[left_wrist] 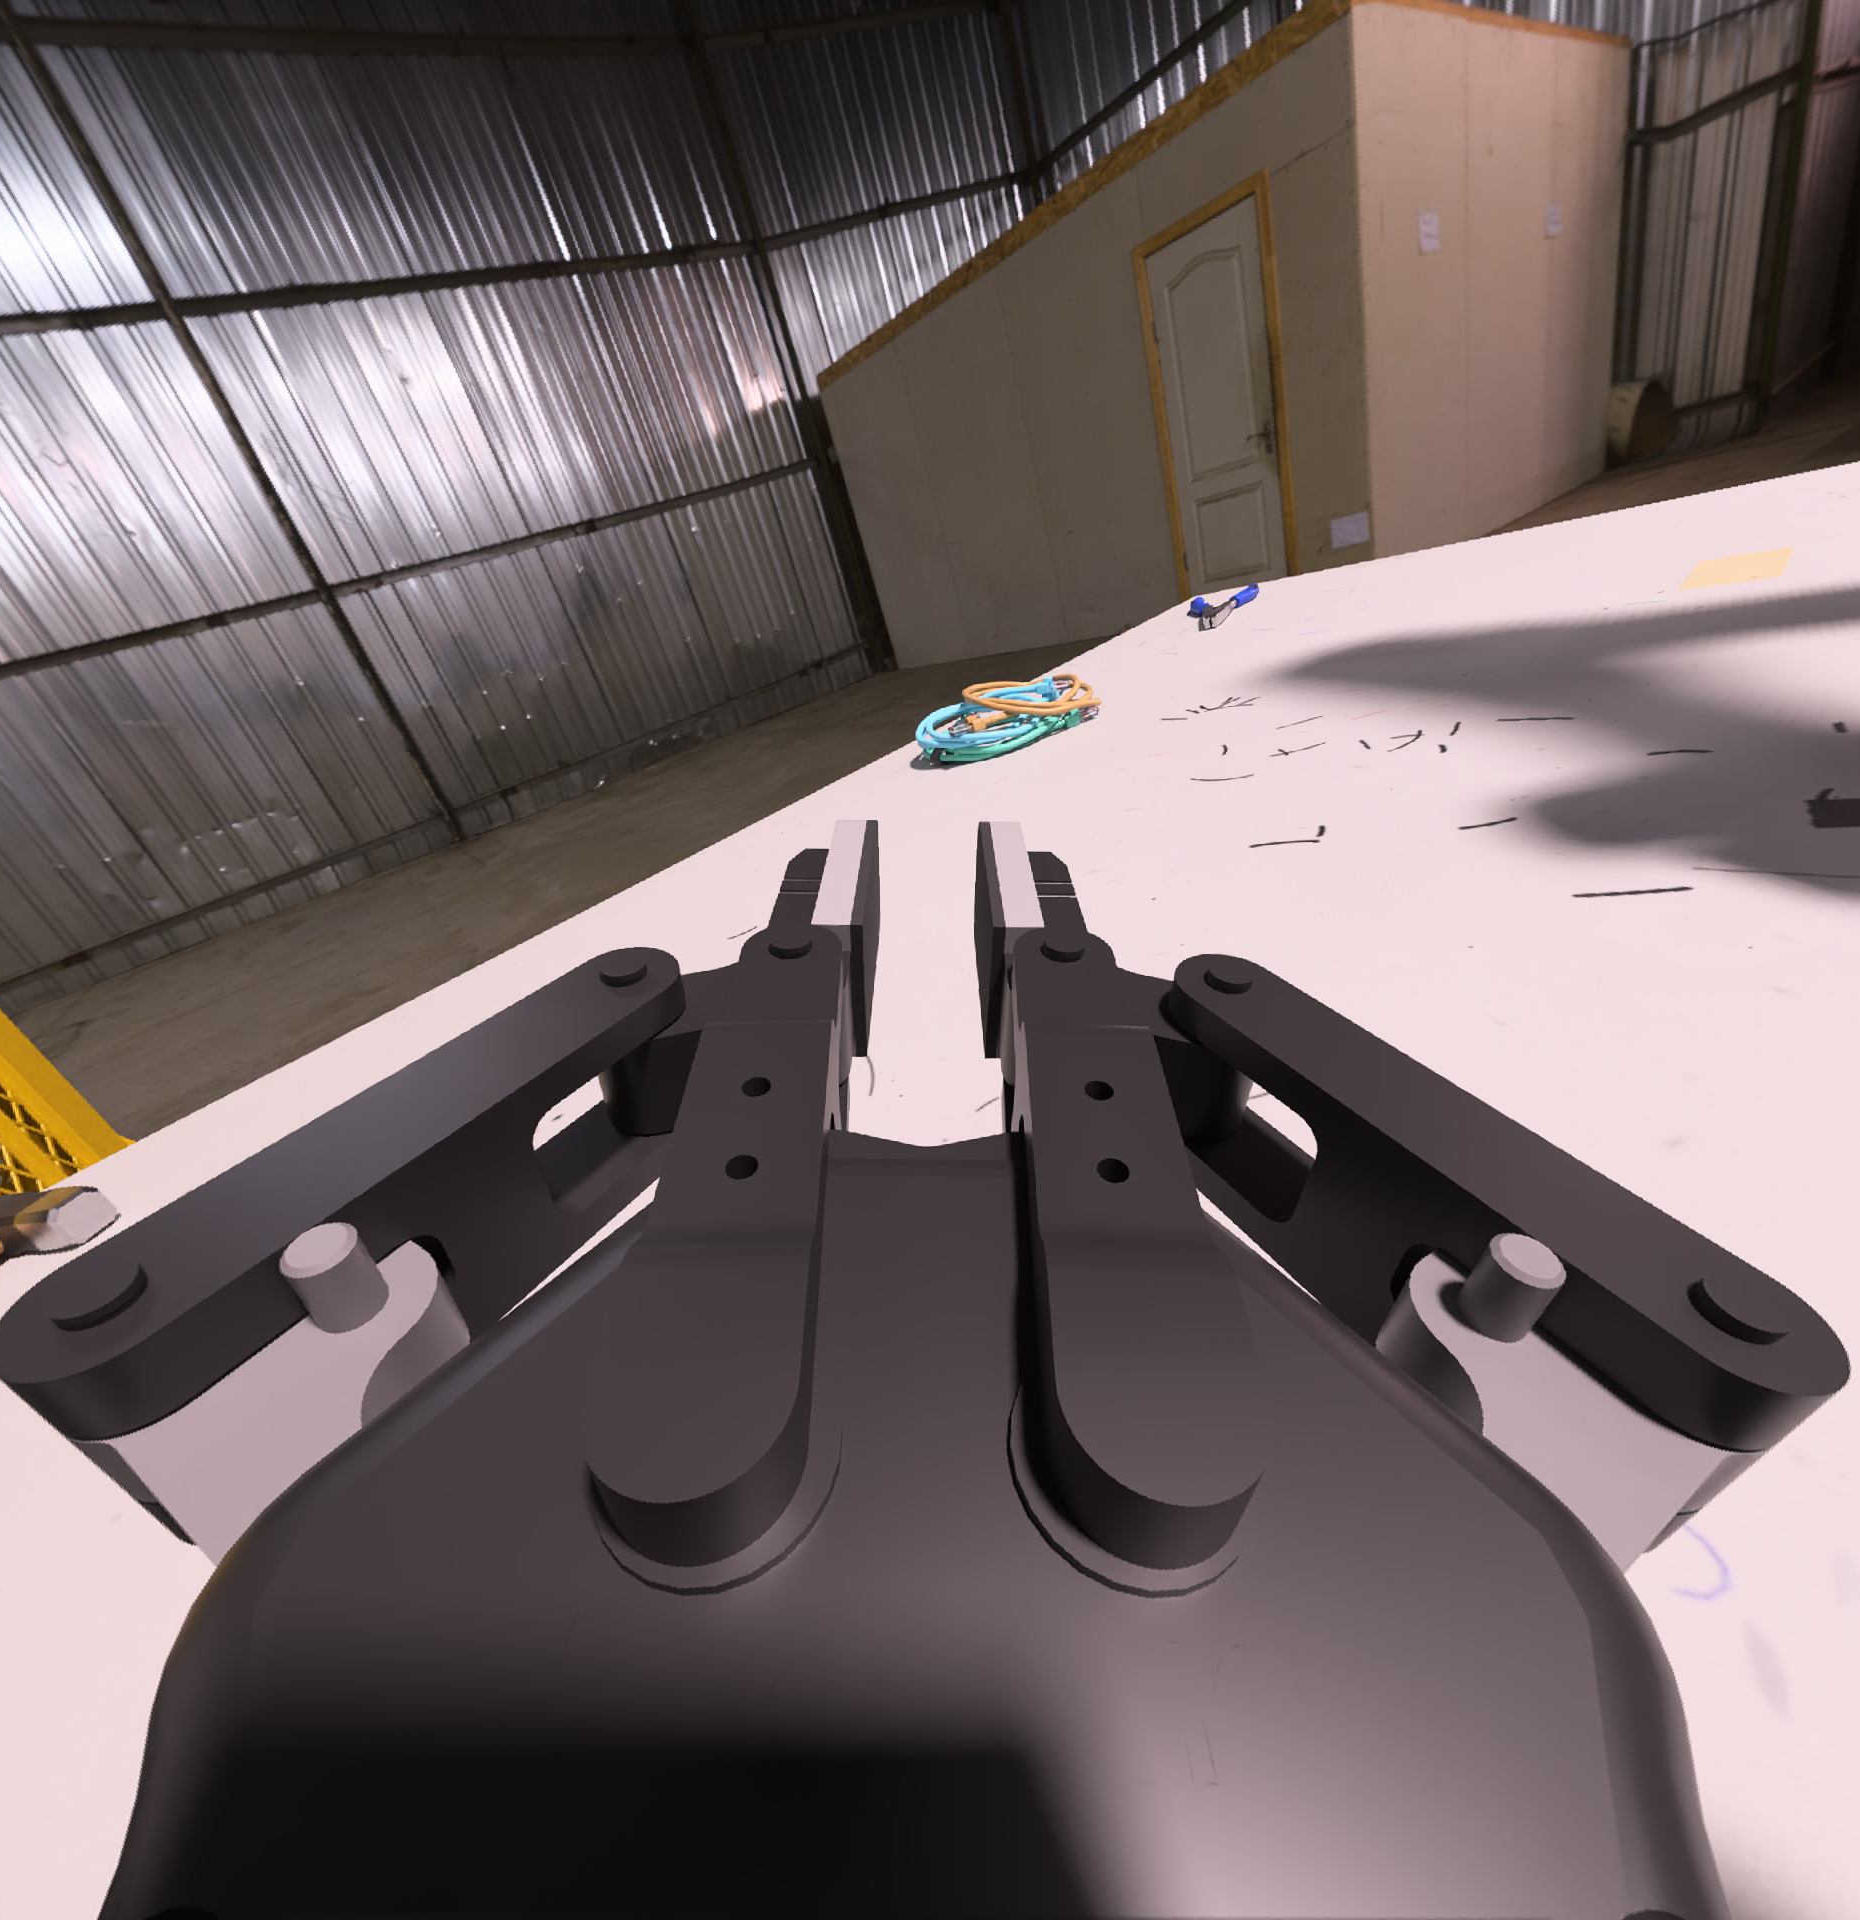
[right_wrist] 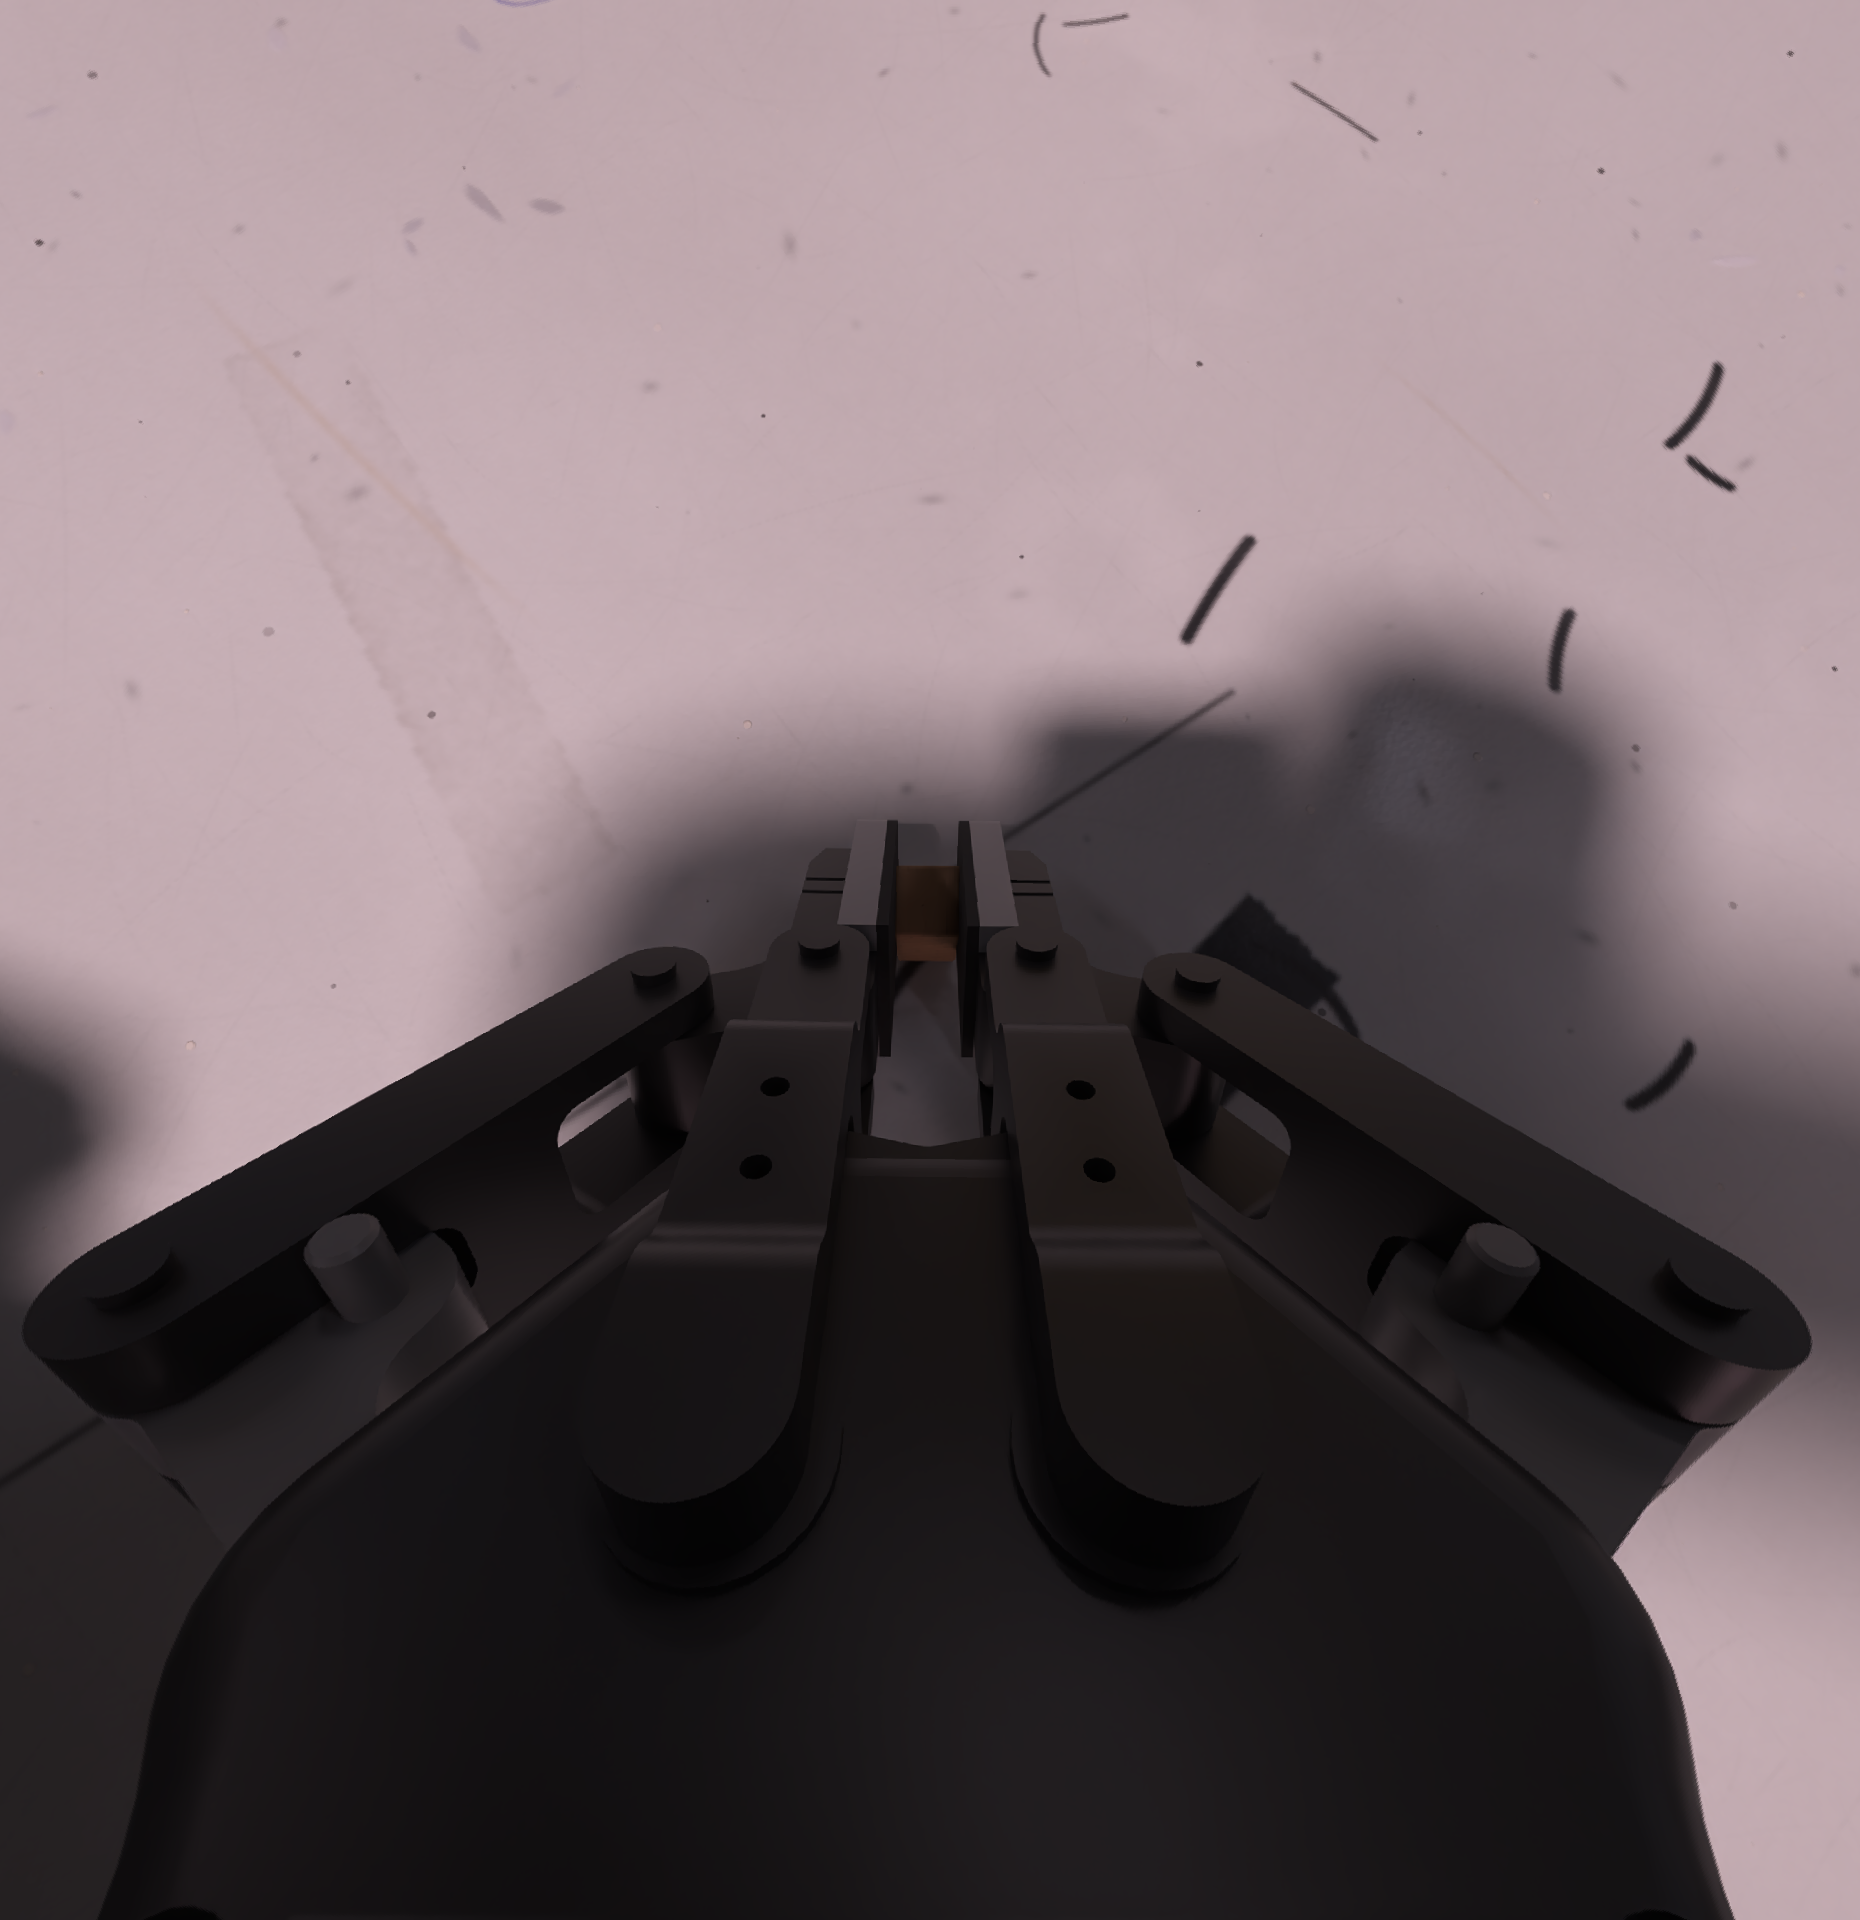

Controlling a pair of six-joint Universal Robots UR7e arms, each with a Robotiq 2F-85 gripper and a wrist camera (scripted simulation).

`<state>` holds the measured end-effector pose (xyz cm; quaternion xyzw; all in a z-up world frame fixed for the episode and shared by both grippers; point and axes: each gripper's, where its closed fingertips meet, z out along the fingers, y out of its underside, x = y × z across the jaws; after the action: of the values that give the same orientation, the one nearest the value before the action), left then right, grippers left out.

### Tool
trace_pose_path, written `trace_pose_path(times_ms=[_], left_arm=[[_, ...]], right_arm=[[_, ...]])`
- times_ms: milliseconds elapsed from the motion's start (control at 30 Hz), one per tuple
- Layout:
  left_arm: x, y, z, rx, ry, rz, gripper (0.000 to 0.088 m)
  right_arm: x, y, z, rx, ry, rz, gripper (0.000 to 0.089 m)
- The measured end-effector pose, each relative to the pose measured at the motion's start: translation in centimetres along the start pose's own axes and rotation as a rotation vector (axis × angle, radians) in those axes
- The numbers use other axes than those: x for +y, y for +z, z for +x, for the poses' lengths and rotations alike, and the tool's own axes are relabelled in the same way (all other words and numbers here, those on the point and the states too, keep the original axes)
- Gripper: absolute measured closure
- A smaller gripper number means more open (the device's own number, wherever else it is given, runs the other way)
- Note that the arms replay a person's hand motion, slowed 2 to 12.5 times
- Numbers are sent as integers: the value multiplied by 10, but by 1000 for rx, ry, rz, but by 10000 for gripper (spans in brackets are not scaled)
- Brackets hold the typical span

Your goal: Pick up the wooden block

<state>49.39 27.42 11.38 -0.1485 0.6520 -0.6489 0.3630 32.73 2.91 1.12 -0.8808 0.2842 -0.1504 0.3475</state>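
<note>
A small brown wooden block (right_wrist: 926,904) sits between the fingertips of my right gripper (right_wrist: 926,883), which is shut on it. The white table (right_wrist: 593,416) lies below, under the gripper's own shadow; I cannot tell whether the block touches it. My left gripper (left_wrist: 926,883) hovers low over the white table (left_wrist: 1321,1039). Its jaws stand a narrow gap apart with nothing between them. The block does not show in the left wrist view.
A coil of teal and orange cables (left_wrist: 1009,717) lies near the table's far edge, with a blue-handled tool (left_wrist: 1222,605) beyond it. A yellow crate (left_wrist: 12,1101) and a hammer head (left_wrist: 43,1221) are at the left. A dark object (right_wrist: 1269,951) lies beside my right fingers.
</note>
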Motion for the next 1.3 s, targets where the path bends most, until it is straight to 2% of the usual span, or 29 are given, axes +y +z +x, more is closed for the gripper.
trace_pose_path(times_ms=[300,667,867,1200,1300], left_arm=[[0,0,-1,-2,-4,2,713],[0,-1,-2,-9,-9,2,713],[0,-2,-2,-14,-13,6,713],[-1,-2,-3,-15,-19,10,714],[-1,-2,-3,-15,-20,11,714]], right_arm=[[-7,-2,4,-30,32,6,791],[-13,-7,12,-169,115,-37,790],[-10,-11,14,-314,212,-136,790],[-4,-28,10,-659,435,-386,790],[-1,-32,11,-732,473,-452,790]])
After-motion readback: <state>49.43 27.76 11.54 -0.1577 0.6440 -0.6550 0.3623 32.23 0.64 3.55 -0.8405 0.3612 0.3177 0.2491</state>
